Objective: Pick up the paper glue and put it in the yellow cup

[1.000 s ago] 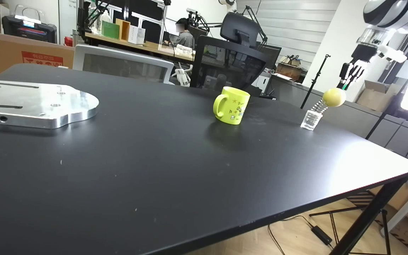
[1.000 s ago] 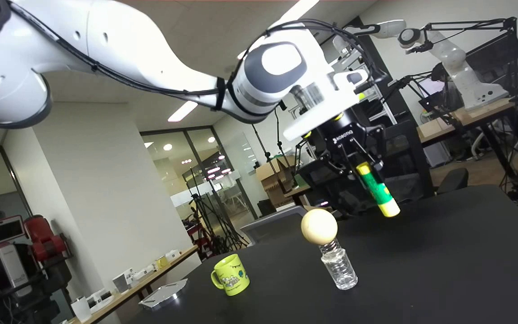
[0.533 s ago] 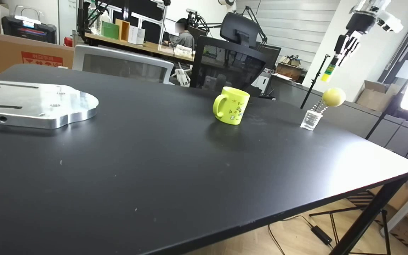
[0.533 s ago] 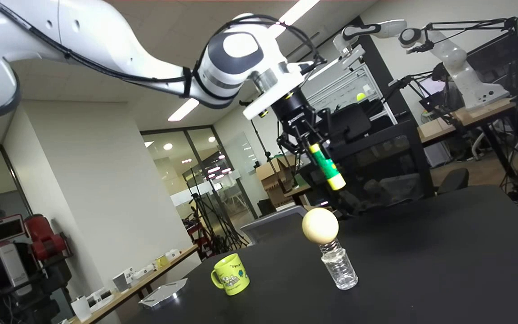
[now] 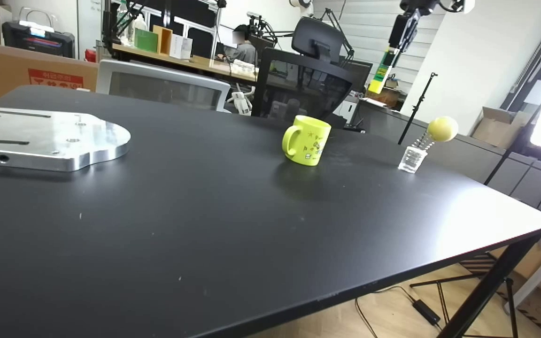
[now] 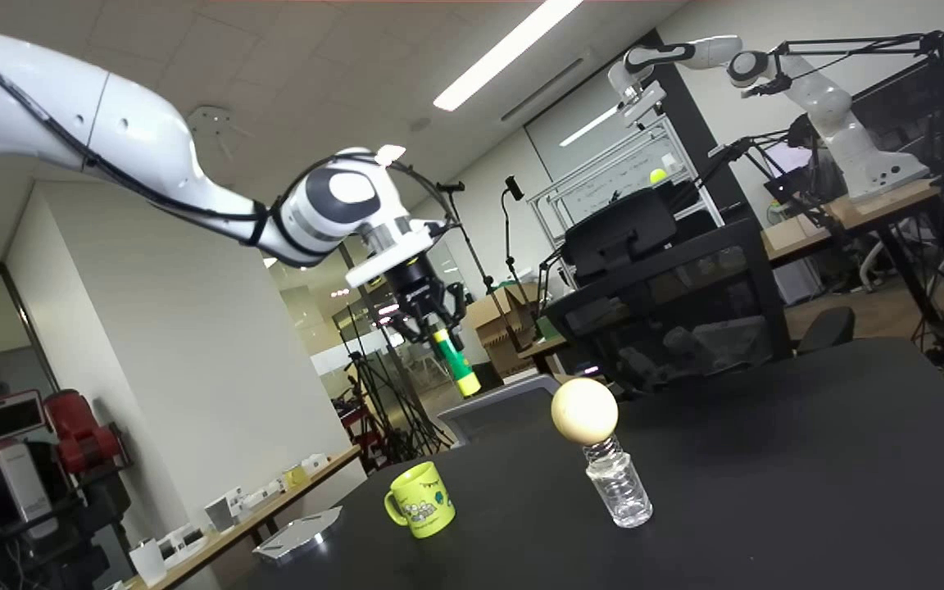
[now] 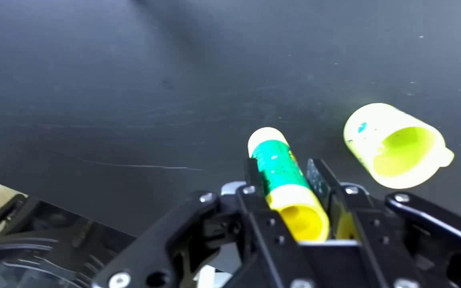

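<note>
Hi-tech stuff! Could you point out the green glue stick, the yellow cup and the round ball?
Green glue stick [image 7: 281, 171]: in the wrist view, on its green middle.
Yellow cup [image 5: 309, 141]: in an exterior view, on its outer wall.
Round ball [image 6: 584, 411]: in an exterior view, on its centre.

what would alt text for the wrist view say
A black gripper holds a green and yellow glue stick above a dark tabletop. At the picture's right, apart from it, a yellow mug shows its open mouth.

2 chairs [image 5: 165, 88] line the table [image 5: 204, 234] — blinds [image 5: 371, 28], perhaps, beyond.
</note>
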Action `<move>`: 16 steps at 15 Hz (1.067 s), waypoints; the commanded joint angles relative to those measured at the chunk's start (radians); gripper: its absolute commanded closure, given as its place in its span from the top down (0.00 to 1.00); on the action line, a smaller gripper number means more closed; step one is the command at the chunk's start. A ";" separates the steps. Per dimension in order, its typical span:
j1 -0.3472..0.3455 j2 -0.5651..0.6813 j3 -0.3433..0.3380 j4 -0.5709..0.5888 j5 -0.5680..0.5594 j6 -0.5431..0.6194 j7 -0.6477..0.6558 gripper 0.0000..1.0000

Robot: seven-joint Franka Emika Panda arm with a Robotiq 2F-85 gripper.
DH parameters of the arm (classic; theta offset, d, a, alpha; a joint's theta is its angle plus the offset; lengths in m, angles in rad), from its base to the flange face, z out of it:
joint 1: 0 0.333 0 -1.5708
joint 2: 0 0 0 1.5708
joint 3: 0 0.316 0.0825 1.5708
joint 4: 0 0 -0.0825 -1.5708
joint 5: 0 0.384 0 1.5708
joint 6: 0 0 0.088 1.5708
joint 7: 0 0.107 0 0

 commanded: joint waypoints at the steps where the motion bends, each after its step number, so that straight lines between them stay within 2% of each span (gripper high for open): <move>1: 0.091 -0.097 0.056 -0.132 -0.038 0.014 0.038 0.09; 4: 0.146 -0.120 0.103 -0.191 -0.028 0.031 0.018 0.09; 8: 0.171 -0.121 0.137 -0.236 -0.004 0.067 0.000 0.09; 9: 0.175 -0.083 0.135 -0.183 -0.012 0.037 0.004 0.34; 15: 0.173 -0.085 0.139 -0.203 -0.012 0.057 0.001 0.34; 16: 0.174 -0.072 0.132 -0.188 -0.028 0.056 0.000 0.09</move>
